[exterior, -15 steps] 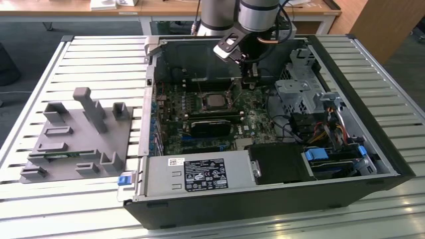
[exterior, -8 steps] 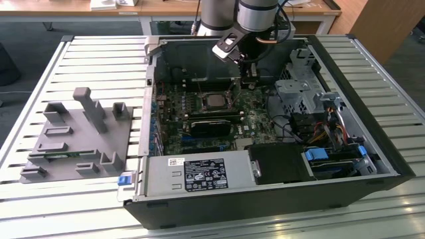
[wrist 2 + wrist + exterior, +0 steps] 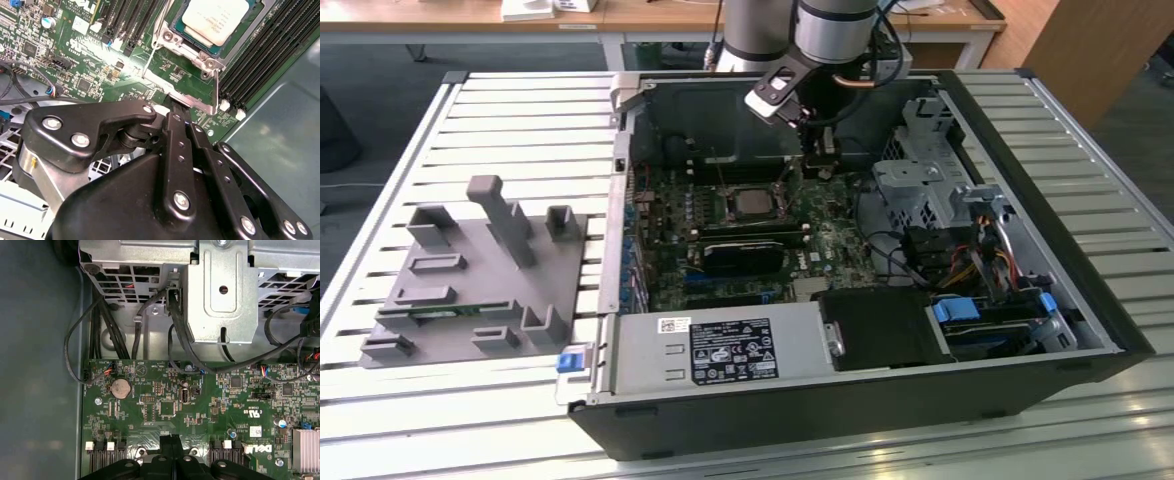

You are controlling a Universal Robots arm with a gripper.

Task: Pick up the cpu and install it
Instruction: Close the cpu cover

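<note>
Now, your room is tight: the case (image 3: 854, 410) walls ring the motherboard (image 3: 678, 215), and one drive cage (image 3: 914, 180) stands near the socket (image 3: 172, 36). One cpu (image 3: 215, 20) lies flat inside the socket. One tool (image 3: 175, 111) hangs just beside the socket's frame, clear of the cpu, fingers (image 3: 181, 150) narrow, pressed together, gripping nothing visible.

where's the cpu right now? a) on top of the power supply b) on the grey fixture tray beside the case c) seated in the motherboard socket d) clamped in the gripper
c: in the second wrist view the cpu lies inside the socket frame on the motherboard, with the gripper apart from it.
</note>
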